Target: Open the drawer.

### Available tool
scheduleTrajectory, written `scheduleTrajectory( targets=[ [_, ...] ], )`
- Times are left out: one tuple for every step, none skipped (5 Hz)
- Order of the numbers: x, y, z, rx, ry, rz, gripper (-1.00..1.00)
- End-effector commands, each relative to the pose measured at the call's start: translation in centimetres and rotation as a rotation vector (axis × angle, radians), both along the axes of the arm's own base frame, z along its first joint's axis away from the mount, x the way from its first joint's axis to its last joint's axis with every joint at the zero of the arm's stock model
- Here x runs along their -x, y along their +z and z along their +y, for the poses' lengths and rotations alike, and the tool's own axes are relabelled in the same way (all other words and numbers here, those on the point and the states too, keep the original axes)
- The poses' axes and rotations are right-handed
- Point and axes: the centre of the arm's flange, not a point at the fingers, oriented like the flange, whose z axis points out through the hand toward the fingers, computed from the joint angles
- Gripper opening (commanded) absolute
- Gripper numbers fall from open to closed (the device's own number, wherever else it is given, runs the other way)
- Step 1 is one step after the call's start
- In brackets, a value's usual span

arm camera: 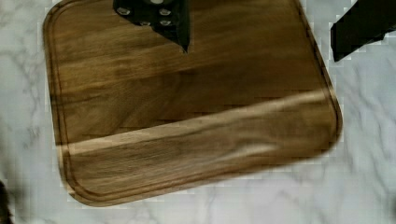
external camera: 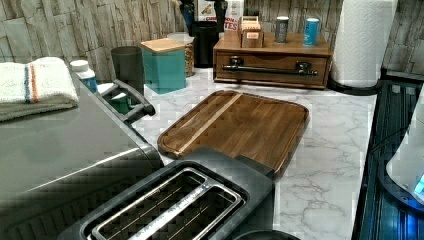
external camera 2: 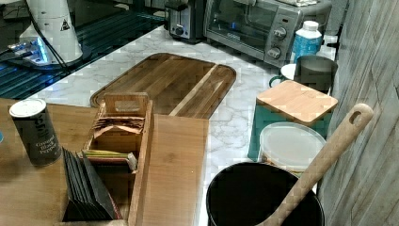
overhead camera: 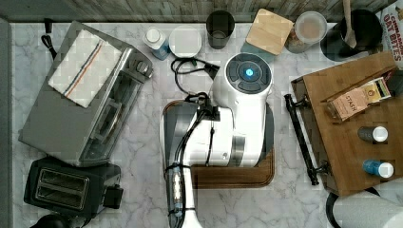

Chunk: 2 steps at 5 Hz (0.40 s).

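I have the arm [overhead camera: 223,128] moving over the middle of the marble table [overhead camera: 142,156], directly above the dark wooden tray [arm camera: 187,116]. In the wrist view two dark fingers [arm camera: 163,16] of the pincer [arm camera: 261,25] stand well apart above the tray's far edge, one over the wood and the other over bare marble beside it, with nothing between them.

The drawer [external camera: 272,67] is shut, its front flush with the wooden box [external camera: 272,50] that holds it. In the left view the box sits at the far end of the table, beyond the tray and close to it, and the long black bar handle [external camera: 270,70] runs across the drawer front. In the top view the same box [overhead camera: 356,133] is at the top view's right, with the handle [overhead camera: 300,137] facing the arm and a strip of bare marble between them.

On top of the box I see a tea-bag holder [overhead camera: 356,99] and two small spice jars [overhead camera: 375,134]. A paper towel roll [external camera: 361,42] stands just beside the box on the left view's right. A toaster oven [overhead camera: 81,104] with a folded towel [overhead camera: 83,66] on it and a black toaster [overhead camera: 66,187] sit at the top view's left.
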Motion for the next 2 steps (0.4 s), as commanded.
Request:
scheduleTrajectory(
  targets=[
    [4.7, -1.8, -9.7, -0.067, 0.339, -0.18, 1.0],
    [5.7, -3.3, -11.0, -0.047, 0.423, -0.242, 1.0]
  ],
)
